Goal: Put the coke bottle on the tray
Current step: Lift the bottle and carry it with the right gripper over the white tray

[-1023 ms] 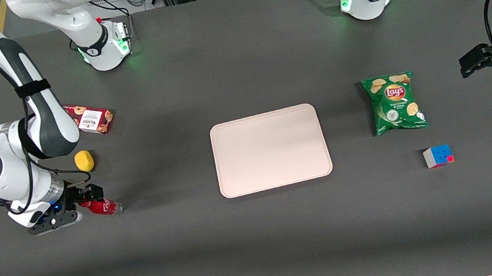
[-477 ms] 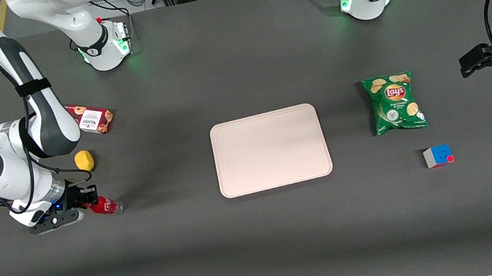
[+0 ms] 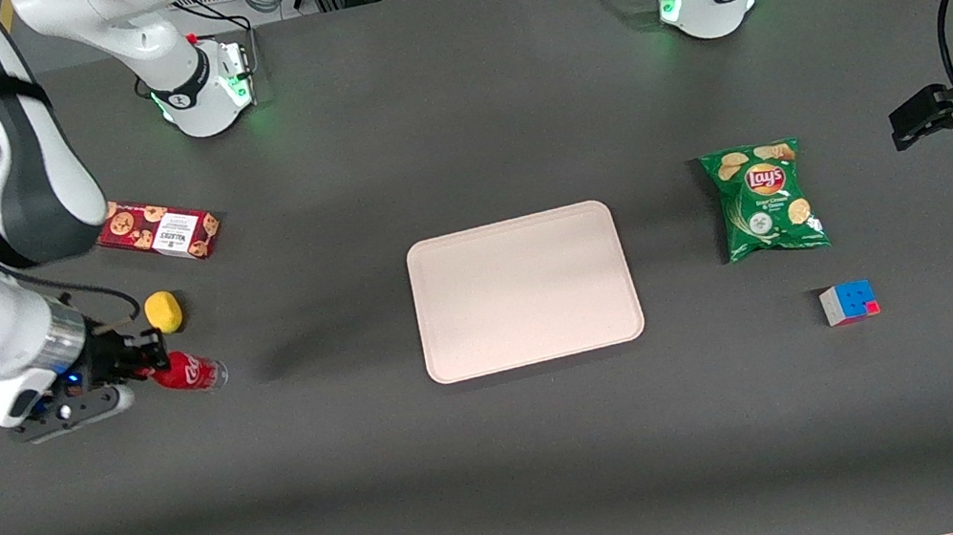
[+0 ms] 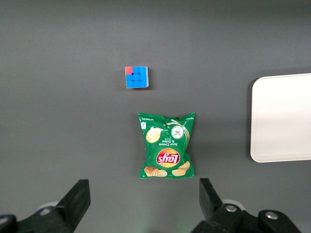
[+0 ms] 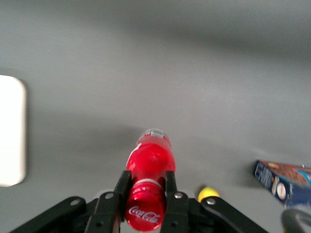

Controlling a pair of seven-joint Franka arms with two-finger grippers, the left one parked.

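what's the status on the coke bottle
Gripper shut on coke bottle, lifted, toward working arm's end. Tray bare. Path to tray unobstructed.

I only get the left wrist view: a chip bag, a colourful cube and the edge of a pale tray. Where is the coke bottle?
Observer: Toward the working arm's end of the table. The gripper is shut on the coke bottle.
Visitor: Is it resting on the table?
Observer: Probably not. Its shadow falls apart from it, so it looks lifted.
Visitor: Is anything on the tray?
Observer: No, the whole tray is bare. A lemon and a cookie box lie near the bottle.
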